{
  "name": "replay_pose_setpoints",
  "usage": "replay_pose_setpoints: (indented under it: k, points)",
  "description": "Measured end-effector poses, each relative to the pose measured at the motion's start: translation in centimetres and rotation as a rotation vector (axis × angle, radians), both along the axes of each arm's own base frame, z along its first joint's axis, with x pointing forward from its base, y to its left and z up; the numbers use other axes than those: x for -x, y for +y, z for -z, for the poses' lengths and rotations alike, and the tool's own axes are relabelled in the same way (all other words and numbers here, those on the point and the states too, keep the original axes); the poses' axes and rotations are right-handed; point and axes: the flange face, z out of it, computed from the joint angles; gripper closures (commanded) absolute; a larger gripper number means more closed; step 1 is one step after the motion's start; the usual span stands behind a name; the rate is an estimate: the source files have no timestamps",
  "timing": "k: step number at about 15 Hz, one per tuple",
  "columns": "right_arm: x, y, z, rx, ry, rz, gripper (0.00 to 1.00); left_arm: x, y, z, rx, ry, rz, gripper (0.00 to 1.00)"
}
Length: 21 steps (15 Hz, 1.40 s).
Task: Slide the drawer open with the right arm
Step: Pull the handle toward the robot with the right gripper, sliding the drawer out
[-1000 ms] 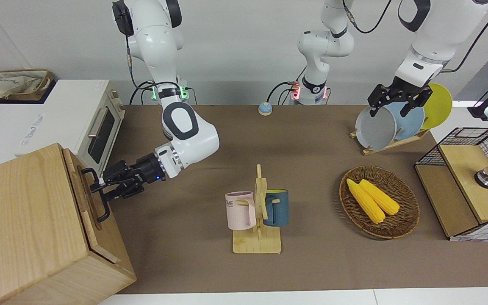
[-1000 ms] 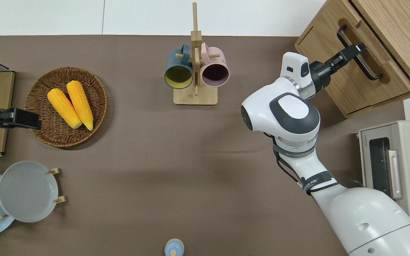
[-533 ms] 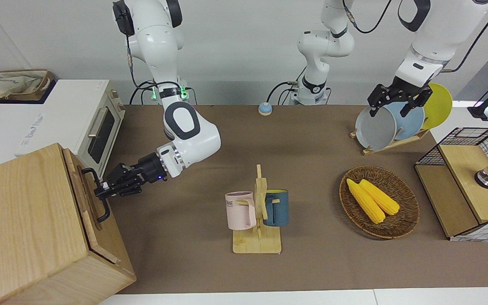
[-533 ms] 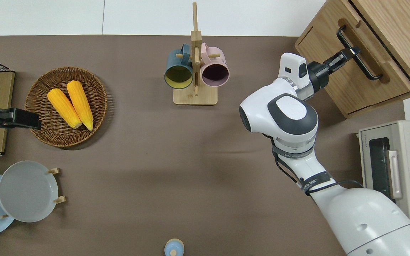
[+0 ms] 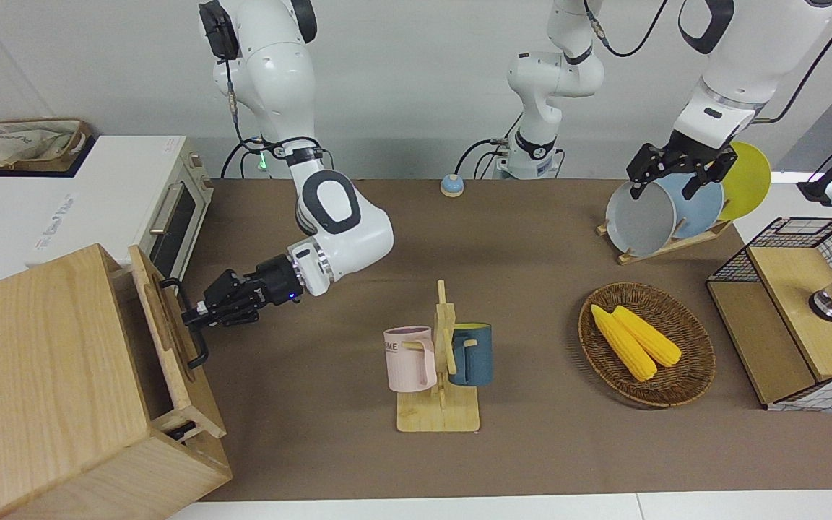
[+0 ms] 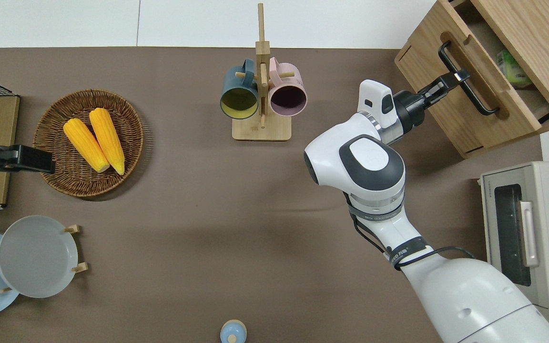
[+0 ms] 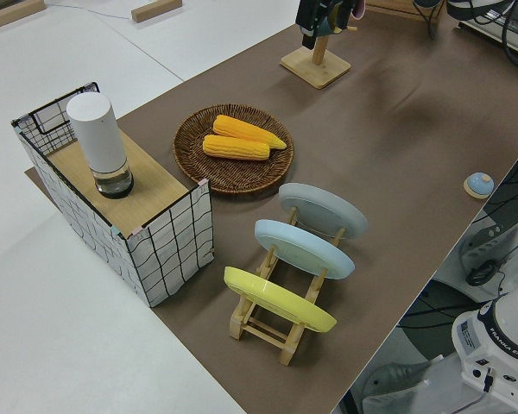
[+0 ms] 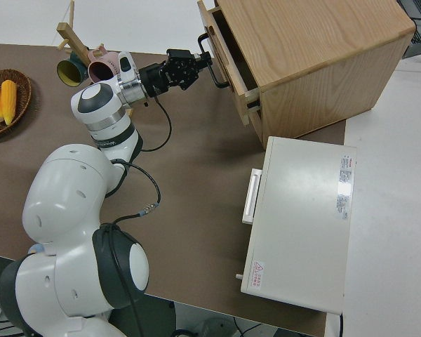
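Note:
The drawer of the light-wood cabinet stands partly pulled out at the right arm's end of the table. My right gripper is shut on the drawer's black bar handle, near the bar's middle. In the overhead view the gripper grips the handle, and a gap shows between the drawer front and the cabinet. A green item lies inside. The right side view shows the gripper at the drawer. My left arm is parked.
A white toaster oven stands beside the cabinet, nearer to the robots. A wooden mug rack with a pink and a blue mug stands mid-table. A basket of corn, a plate rack and a wire-mesh box are at the left arm's end.
My right gripper closed on the handle and pulled toward the table's middle. The drawer slid out of the cabinet and its inside now shows. The left arm has not moved.

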Motion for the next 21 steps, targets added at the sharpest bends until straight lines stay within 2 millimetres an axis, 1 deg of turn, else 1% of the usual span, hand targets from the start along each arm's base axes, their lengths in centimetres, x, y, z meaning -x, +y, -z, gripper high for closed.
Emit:
replay_pose_setpoints:
  k: [2,10,12,21]
  points:
    - [0.5,1.0,0.0,-0.002,-0.002,0.004,1.0,0.0,0.0,0.0,0.0,0.0,0.0,0.0]
    - [3.0,6.1,-0.2,-0.019,-0.001,0.015,1.0,0.0,0.0,0.0,0.0,0.0,0.0,0.0]
    - [3.5,7.1,-0.2,-0.023,0.0,0.016,1.0,0.0,0.0,0.0,0.0,0.0,0.0,0.0]
    - [5.0,9.7,-0.2,-0.025,0.001,0.016,1.0,0.0,0.0,0.0,0.0,0.0,0.0,0.0]
